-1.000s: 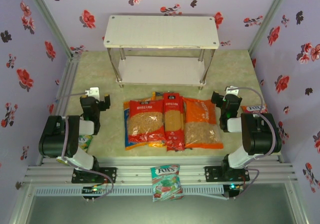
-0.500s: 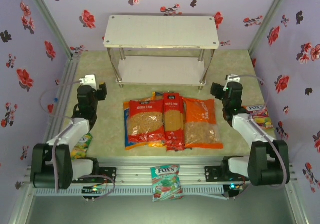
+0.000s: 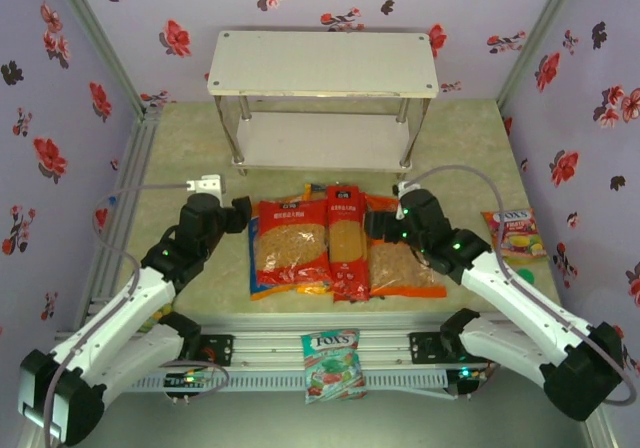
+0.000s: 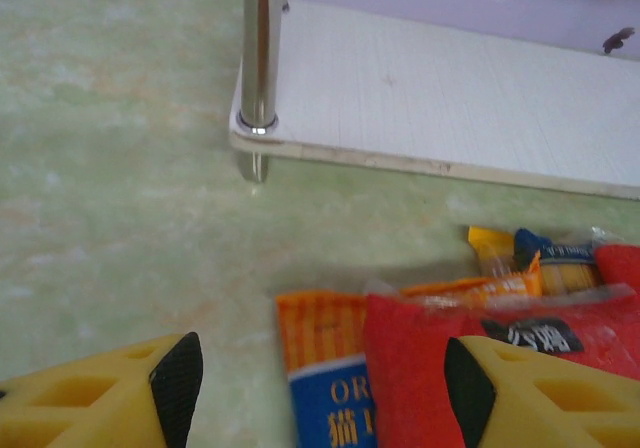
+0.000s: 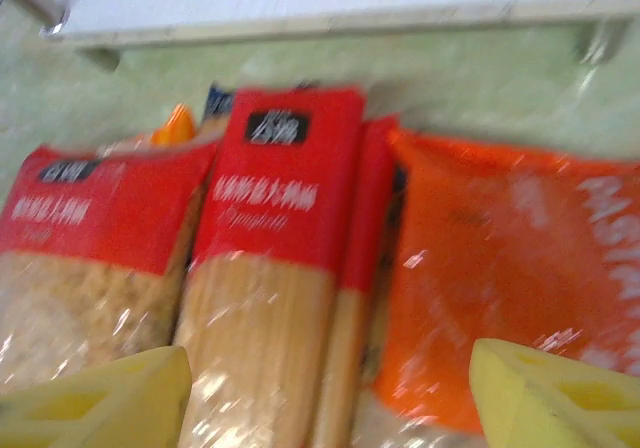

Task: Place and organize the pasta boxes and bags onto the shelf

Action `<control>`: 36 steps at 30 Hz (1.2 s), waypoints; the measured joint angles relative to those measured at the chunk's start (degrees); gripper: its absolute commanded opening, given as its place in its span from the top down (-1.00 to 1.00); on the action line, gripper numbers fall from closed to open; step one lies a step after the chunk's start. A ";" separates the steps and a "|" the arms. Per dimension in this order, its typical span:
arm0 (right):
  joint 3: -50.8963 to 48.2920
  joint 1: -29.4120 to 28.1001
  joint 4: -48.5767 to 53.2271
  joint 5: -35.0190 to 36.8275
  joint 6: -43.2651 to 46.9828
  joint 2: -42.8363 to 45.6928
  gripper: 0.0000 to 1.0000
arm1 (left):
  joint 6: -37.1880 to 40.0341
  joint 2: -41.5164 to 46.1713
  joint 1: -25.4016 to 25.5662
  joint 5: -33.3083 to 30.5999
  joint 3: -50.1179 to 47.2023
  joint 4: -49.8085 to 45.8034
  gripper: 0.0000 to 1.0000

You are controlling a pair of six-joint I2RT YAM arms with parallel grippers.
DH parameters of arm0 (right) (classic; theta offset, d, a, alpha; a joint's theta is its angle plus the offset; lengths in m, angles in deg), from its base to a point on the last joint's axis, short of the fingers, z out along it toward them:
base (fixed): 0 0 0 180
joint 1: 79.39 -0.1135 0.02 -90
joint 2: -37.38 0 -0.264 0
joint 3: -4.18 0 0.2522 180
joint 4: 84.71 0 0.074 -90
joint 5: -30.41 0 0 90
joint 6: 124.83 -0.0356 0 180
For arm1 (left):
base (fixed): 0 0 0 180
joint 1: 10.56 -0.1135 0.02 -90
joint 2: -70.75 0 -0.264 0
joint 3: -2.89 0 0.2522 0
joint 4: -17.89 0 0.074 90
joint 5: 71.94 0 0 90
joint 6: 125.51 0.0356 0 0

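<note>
Closest to me, a small FOX'S candy bag (image 3: 330, 363) lies on the rail at the counter's (image 3: 470, 138) near edge, between the two arm bases. A second candy bag (image 3: 515, 233) sits off to the right, well apart from the pasta.

Both arms reach forward over the counter. The left hand (image 3: 238, 220) is at the left edge of the pile with its jaws spread wide. Its wrist camera shows one finger over bare counter and the other over the red bag (image 4: 430, 368). The blue bag (image 4: 330, 418), with an orange stripe at its top, pokes out from under that red bag. The right hand (image 3: 383, 226) is above the middle of the pile, also opened wide and gripping nothing. From its own camera, the right hand (image 5: 330, 388) straddles the red spaghetti pack (image 5: 275, 228), with the red bag (image 5: 90, 228) to one side and the orange bag (image 5: 500, 258) to the other. I cannot tell whether its fingers touch the plastic.

The pasta lies in one flat heap at mid-counter: red bag (image 3: 292, 243), red spaghetti pack (image 3: 347, 238) and orange bag (image 3: 402, 248) side by side, overlapping. The ends of a yellow pack (image 4: 490, 248) stick out at the heap's far edge.

Beyond that, near the heap but not touching it, stands the shelf (image 3: 325, 63), its lower board (image 3: 320, 140) just above the counter on shiny legs.
</note>
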 measured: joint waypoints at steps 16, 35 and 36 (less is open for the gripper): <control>6.56 -14.51 4.31 2.21 -12.39 -18.32 -0.65 | -2.80 -3.82 0.33 3.37 0.66 -5.79 -0.61; 8.61 -18.93 8.48 3.23 -19.37 -26.25 -0.73 | -2.80 -3.80 0.33 3.93 0.70 -6.51 -0.65; 8.66 -18.93 8.48 3.23 -19.54 -26.40 -0.73 | -2.80 -3.78 0.33 3.93 0.70 -6.62 -0.65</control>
